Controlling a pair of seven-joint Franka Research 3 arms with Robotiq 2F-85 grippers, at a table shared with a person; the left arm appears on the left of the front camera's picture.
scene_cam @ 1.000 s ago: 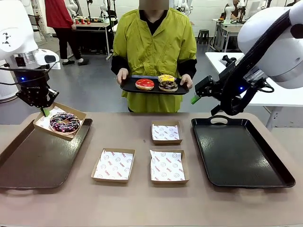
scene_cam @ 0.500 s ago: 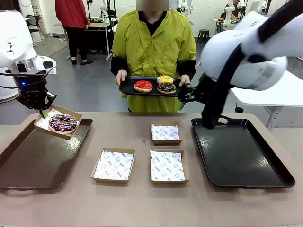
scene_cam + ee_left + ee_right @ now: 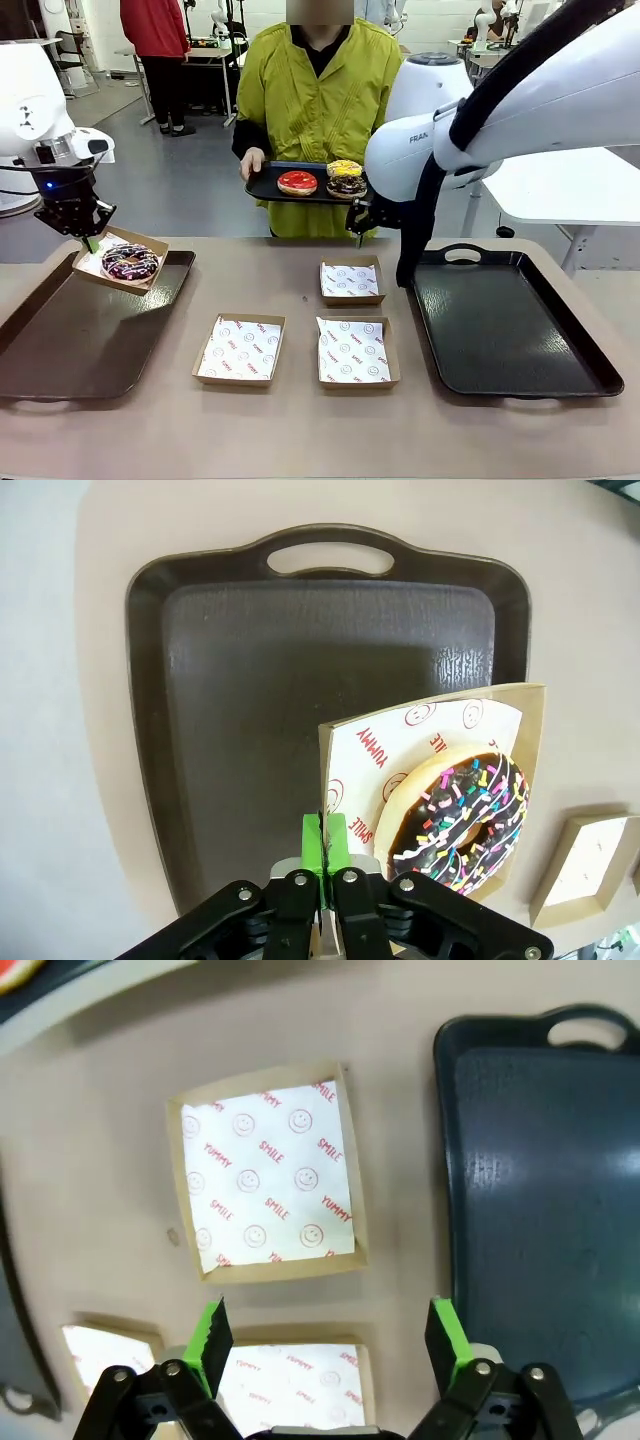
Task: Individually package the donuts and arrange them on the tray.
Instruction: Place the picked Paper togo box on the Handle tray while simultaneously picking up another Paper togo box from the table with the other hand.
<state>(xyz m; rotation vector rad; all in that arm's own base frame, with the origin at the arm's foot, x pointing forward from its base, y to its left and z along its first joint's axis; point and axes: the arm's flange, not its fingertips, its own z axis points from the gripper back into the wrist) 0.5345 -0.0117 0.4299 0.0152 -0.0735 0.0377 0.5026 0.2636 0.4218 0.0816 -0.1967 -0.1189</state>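
Donut [image 3: 460,825] in carton [image 3: 533,735], left gripper [image 3: 325,830] clamping edge, seemingly above tray [image 3: 250,680]; right gripper [image 3: 330,1335] apart.

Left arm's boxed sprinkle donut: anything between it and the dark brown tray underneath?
Nothing visible. The left gripper is shut on the edge of the square cardboard tray holding the dark chocolate sprinkled donut. It hangs over the dark brown plastic tray, whose surface below is bare.
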